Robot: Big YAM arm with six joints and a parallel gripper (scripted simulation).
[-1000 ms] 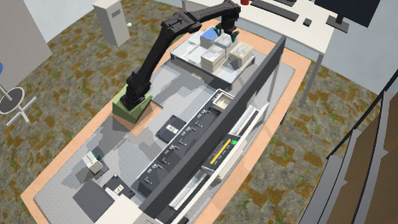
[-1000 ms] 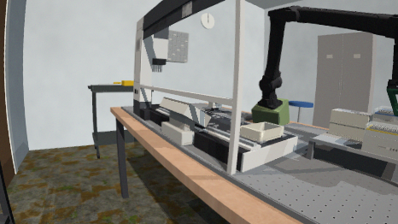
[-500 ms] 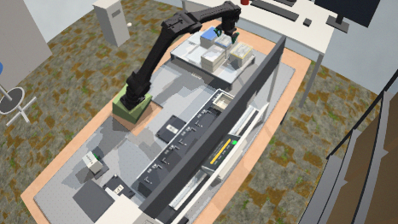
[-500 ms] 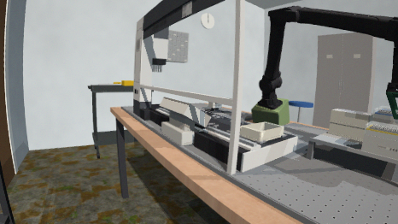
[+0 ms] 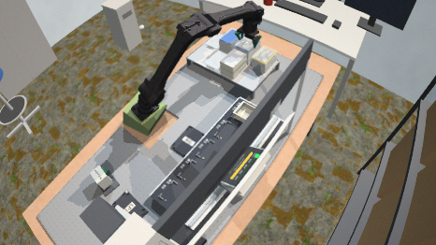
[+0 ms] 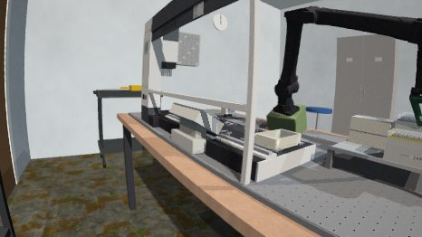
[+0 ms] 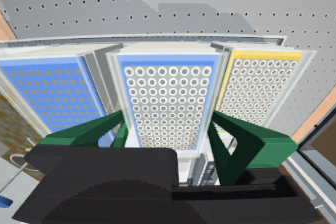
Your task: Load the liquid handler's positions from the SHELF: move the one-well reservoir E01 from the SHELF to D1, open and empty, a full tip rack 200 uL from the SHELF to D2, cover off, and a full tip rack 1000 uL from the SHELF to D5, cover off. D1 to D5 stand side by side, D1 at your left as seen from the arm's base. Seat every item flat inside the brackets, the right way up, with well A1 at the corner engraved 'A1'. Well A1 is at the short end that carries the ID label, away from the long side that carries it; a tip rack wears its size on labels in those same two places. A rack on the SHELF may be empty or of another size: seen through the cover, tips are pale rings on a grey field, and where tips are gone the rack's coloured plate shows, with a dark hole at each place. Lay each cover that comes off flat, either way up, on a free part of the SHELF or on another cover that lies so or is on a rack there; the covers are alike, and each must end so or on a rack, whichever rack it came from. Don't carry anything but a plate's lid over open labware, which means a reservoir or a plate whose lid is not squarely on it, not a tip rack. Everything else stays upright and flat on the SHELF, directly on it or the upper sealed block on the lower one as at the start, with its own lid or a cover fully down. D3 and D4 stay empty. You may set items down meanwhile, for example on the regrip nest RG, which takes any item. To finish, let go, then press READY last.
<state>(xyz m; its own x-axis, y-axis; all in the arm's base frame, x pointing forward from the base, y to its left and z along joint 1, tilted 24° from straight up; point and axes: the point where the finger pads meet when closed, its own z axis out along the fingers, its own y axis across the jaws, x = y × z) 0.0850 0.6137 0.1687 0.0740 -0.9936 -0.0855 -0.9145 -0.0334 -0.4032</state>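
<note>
In the wrist view three covered tip racks stand side by side on the SHELF [image 5: 234, 65]. The left rack [image 7: 55, 95] shows a blue plate with dark holes. The middle rack [image 7: 165, 102] has a blue frame and pale rings on grey. The right rack [image 7: 260, 85] has a yellow frame and pale rings. My gripper [image 7: 167, 111] is shut on the middle rack, one green finger on each long side; I cannot tell whether it grips the cover or the body. The gripper also shows in the top view [image 5: 246, 37]. The open one-well reservoir [image 5: 244, 108] sits at the deck end nearest the SHELF.
Pale stacked blocks [image 5: 233, 63] stand on the near part of the SHELF. The liquid handler's dark gantry wall [image 5: 243, 145] runs along the deck. A dark nest plate [image 5: 187, 140] lies beside the deck. A small box with a green button [image 5: 101, 178] stands at the far end.
</note>
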